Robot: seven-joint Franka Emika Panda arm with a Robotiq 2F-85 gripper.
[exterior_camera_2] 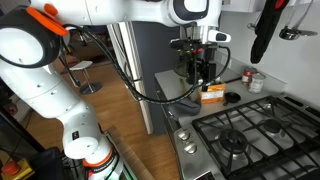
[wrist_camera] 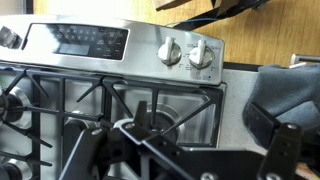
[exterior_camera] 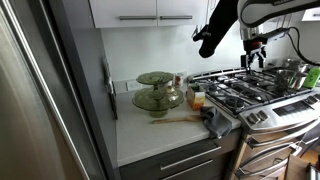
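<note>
Right now my claw (exterior_camera: 258,58) hangs in the air above the stove, touching nothing. Its fingers (wrist_camera: 95,150) stand wide apart in the wrist view, with only empty space between them. The nearest thing to me is the black grate (wrist_camera: 120,100) over the burners, straight below and well clear of my fingertips. Beyond the grate, the same view shows the two steel knobs (wrist_camera: 171,50) side by side on the front panel, next to the dark control display (wrist_camera: 80,40). A grey cloth (wrist_camera: 285,95) lies just off the edge of the cooktop; I cannot tell whether it is a mitt or a rag. In an exterior view the counter (exterior_camera: 140,135) beside the stove bears a green glass tiered stand (exterior_camera: 157,92), with a wooden spoon (exterior_camera: 178,120) lying flat in front of it. An orange box (exterior_camera_2: 212,96) sits near the stove's edge, and a steel pot (exterior_camera: 293,72) stands on a far burner.
</note>
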